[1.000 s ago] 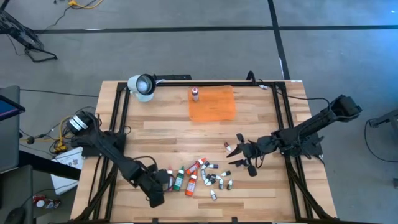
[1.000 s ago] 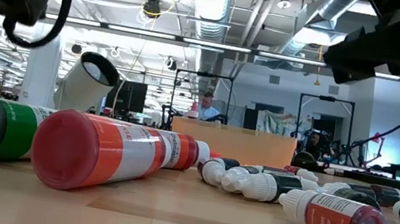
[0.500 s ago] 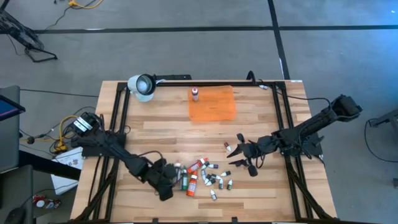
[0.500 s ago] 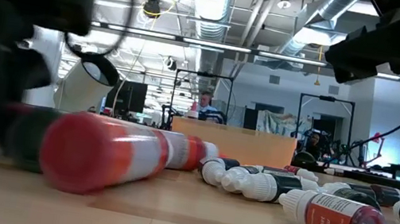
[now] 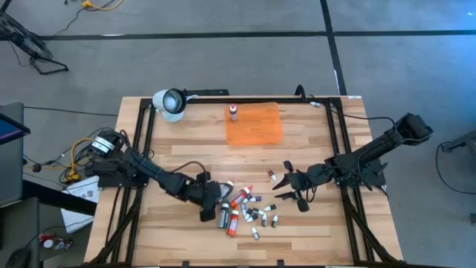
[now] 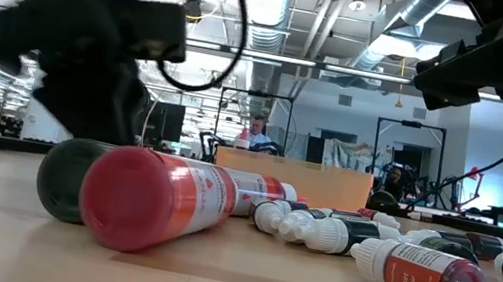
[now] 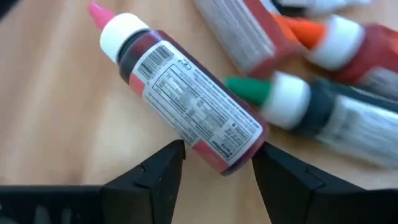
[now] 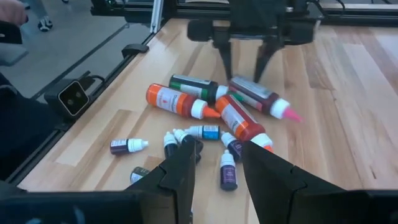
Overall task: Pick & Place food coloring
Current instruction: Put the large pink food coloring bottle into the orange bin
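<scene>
Several food coloring bottles lie in a pile (image 5: 245, 208) near the table's near edge: finger-length red, orange and green ones, plus tiny droppers (image 8: 127, 145). One small bottle (image 5: 233, 112) stands on the orange mat (image 5: 256, 126). My left gripper (image 5: 215, 198) is open and low at the pile's left side. Its fingers stand on either side of the base end of a dark-red bottle with a pink tip (image 7: 186, 99), which lies on its side. My right gripper (image 5: 285, 181) is open and hangs above the table, right of the pile. My left gripper stands astride the base end (image 7: 222, 152) of the pink-tipped bottle, coming steeply down from the table's left, roughly along the bottle. I cannot tell whether the fingers (image 7: 163, 168) touch it. The bottle lies flat on the table.
A green bottle (image 6: 73, 179) and a red-orange one (image 6: 161, 203) lie right beside the left gripper. A white lamp-like head (image 5: 169, 103) and a black bar sit at the far edge. Bare wood lies between pile and mat. A person (image 6: 258, 132) is in the room behind.
My left gripper has swept toward the table's right and a little toward the far edge, into the left side of the pile. The long bottles there have been shoved and rolled rightward. The pink-tipped bottle now lies between the fingers. My right arm has kept still.
</scene>
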